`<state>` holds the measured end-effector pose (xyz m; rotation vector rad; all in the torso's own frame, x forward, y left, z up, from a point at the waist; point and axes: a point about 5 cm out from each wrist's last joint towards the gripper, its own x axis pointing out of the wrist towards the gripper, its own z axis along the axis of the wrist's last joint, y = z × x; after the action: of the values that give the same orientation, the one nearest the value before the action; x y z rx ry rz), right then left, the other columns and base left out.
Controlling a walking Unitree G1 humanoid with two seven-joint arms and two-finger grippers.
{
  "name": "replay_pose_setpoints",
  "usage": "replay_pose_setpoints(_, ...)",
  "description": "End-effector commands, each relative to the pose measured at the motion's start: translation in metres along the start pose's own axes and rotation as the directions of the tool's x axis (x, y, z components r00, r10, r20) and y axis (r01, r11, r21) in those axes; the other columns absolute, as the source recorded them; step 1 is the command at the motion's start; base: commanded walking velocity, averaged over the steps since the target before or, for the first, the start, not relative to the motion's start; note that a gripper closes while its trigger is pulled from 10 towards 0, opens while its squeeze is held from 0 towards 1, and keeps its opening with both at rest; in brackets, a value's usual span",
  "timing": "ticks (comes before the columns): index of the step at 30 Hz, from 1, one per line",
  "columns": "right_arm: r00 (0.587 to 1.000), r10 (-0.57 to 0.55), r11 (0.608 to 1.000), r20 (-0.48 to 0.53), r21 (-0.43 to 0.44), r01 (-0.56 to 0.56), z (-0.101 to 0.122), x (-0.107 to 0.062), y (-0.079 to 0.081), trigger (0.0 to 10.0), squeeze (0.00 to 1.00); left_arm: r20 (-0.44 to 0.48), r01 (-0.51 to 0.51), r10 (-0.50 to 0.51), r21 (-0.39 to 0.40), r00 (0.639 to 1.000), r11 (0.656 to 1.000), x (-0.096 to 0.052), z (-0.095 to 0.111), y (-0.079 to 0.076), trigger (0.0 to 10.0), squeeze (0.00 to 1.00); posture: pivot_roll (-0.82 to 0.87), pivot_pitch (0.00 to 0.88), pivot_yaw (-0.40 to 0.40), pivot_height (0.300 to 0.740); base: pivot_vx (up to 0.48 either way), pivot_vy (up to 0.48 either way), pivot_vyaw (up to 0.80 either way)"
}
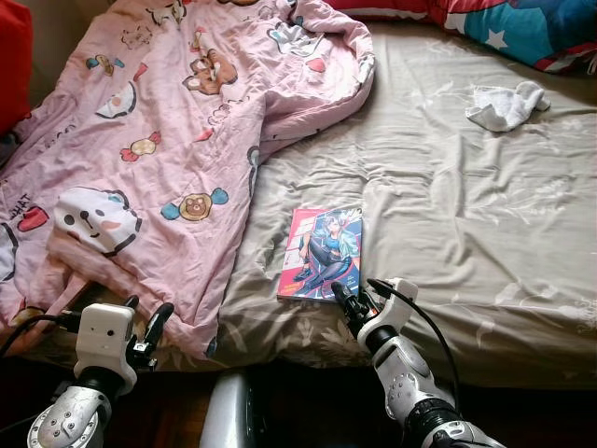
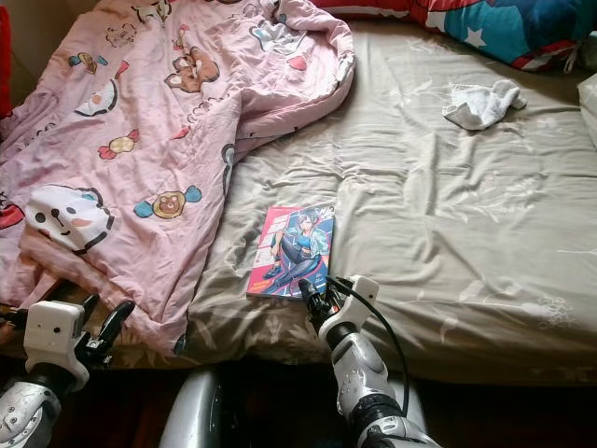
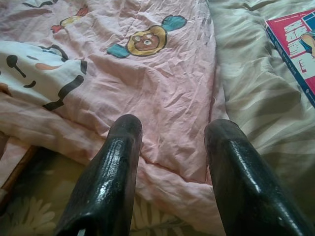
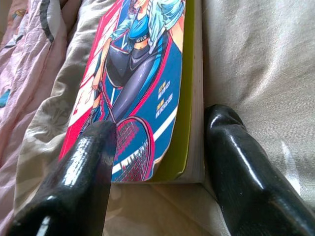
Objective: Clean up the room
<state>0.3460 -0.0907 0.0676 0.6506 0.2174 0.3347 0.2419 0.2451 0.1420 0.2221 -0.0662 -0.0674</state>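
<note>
Left eye view, bed: a bed (image 1: 485, 205) under a wrinkled beige sheet, its near edge printed with pale flowers.
Left eye view, blanket: a pink blanket (image 1: 159, 140) with cartoon bears and candies covers the left part of the bed and hangs over the near edge.
Left eye view, book: a book (image 1: 322, 252) with a pink and blue cover showing a drawn figure lies flat on the sheet, just beside the blanket's right edge and close to the near edge of the bed.
Left eye view, towel: a small crumpled white towel (image 1: 506, 105) lies well apart from the book, toward the far right.
Left eye view, pillow: a blue and red pillow (image 1: 522, 28) with white stars lies along the far edge.
Left eye view, right hand: the right hand (image 1: 350, 301) is at the book's near right corner, fingers parted.
Left eye view, left hand: the left hand (image 1: 149, 322) is low at the hanging edge of the blanket, released.
Right eye view: the same layout, with the right hand's black cable looping over its wrist.
Left wrist view: the two black fingers (image 3: 113, 167) stand apart over the pink blanket, gripping nothing; a corner of the book shows on the sheet beyond.
Right wrist view: the fingers (image 4: 236, 162) straddle the book's near end, one over the cover, the other beside the page edge on the sheet; not clenched on it.
</note>
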Motion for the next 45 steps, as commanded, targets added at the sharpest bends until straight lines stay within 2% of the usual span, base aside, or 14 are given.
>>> replay_pose_setpoints(1, 0.989, 0.022, 0.999, -0.147, 0.046, -0.016, -0.036, -0.008, 0.005, 10.0, 0.0, -0.036, -0.009, 0.009, 0.017, 0.999, 1.0, -0.007, -0.004, 0.007, 10.0, 0.0, 0.26, 0.351, 0.14, 0.536, 0.0, 0.0, 0.0)
replay_pose_setpoints(6, 0.986, 0.019, 0.999, -0.165, 0.045, -0.011, -0.038, -0.011, 0.0, 10.0, 0.0, -0.041, -0.006, 0.007, 0.021, 0.999, 1.0, -0.007, -0.005, 0.008, 10.0, 0.0, 0.26, 0.347, 0.142, 0.536, 0.0, 0.0, 0.0)
replay_pose_setpoints(10, 0.987, 0.029, 0.996, -0.155, 0.092, -0.015, -0.037, -0.012, -0.002, 10.0, 0.0, -0.048, -0.001, 0.002, 0.021, 0.999, 1.0, -0.007, -0.006, 0.007, 10.0, 0.0, 0.26, 0.343, 0.144, 0.536, 0.0, 0.0, 0.0)
replay_pose_setpoints(11, 0.988, 0.034, 0.995, -0.15, 0.102, -0.018, -0.036, -0.011, -0.001, 4.4, 0.0, -0.049, 0.001, 0.0, 0.022, 0.999, 1.0, -0.007, -0.006, 0.006, 10.0, 0.0, 0.26, 0.343, 0.144, 0.536, 0.0, 0.0, 0.0)
replay_pose_setpoints(12, 0.989, 0.037, 0.993, -0.141, 0.118, -0.02, -0.034, -0.011, -0.001, 0.6, 0.0, -0.049, 0.005, -0.004, 0.024, 0.999, 1.0, -0.007, -0.006, 0.006, 10.0, 0.0, 0.26, 0.343, 0.144, 0.536, 0.0, 0.0, 0.0)
replay_pose_setpoints(13, 0.989, 0.038, 0.993, -0.14, 0.119, -0.021, -0.033, -0.01, -0.001, 0.0, 0.0, -0.05, 0.006, -0.005, 0.025, 0.999, 1.0, -0.006, -0.006, 0.006, 10.0, 0.0, 0.26, 0.34, 0.145, 0.536, 0.0, 0.0, 0.0)
replay_pose_setpoints(28, 0.99, 0.037, 0.997, -0.135, 0.078, -0.027, -0.025, -0.006, 0.0, 0.0, 0.0, -0.048, 0.003, -0.002, 0.024, 0.999, 1.0, -0.001, -0.009, 0.004, 10.0, 0.0, 0.25, 0.297, 0.131, 0.536, 0.0, 0.0, 0.0)
replay_pose_setpoints(37, 0.995, 0.02, 1.0, -0.095, 0.018, -0.019, -0.008, -0.004, -0.006, 0.0, 0.0, -0.035, -0.016, 0.016, 0.007, 0.999, 1.0, 0.011, -0.014, -0.001, 10.0, 0.0, 0.22, 0.234, 0.105, 0.536, 0.0, 0.0, 0.0)
replay_pose_setpoints(40, 0.997, 0.021, 0.999, -0.075, -0.032, -0.024, 0.0, -0.002, -0.006, 0.0, 0.0, -0.028, -0.03, 0.03, 0.002, 0.999, 1.0, 0.014, -0.015, -0.001, 10.0, 0.0, 0.21, 0.217, 0.094, 0.536, 0.0, 0.0, 0.0)
replay_pose_setpoints(43, 0.998, 0.06, 0.989, -0.025, -0.134, -0.062, 0.012, 0.001, 0.0, 0.0, 0.0, -0.018, -0.046, 0.046, -0.007, 0.999, 0.999, 0.018, -0.016, -0.001, 10.0, 0.0, 0.19, 0.189, 0.08, 0.536, 0.0, 0.0, 0.0)
replay_pose_setpoints(45, 0.997, 0.074, 0.984, 0.0, -0.162, -0.074, 0.016, 0.002, 0.002, 0.0, 0.0, -0.015, -0.049, 0.048, -0.009, 0.999, 0.999, 0.019, -0.017, -0.002, 10.0, 0.0, 0.18, 0.175, 0.074, 0.536, 0.0, 0.0, 0.0)
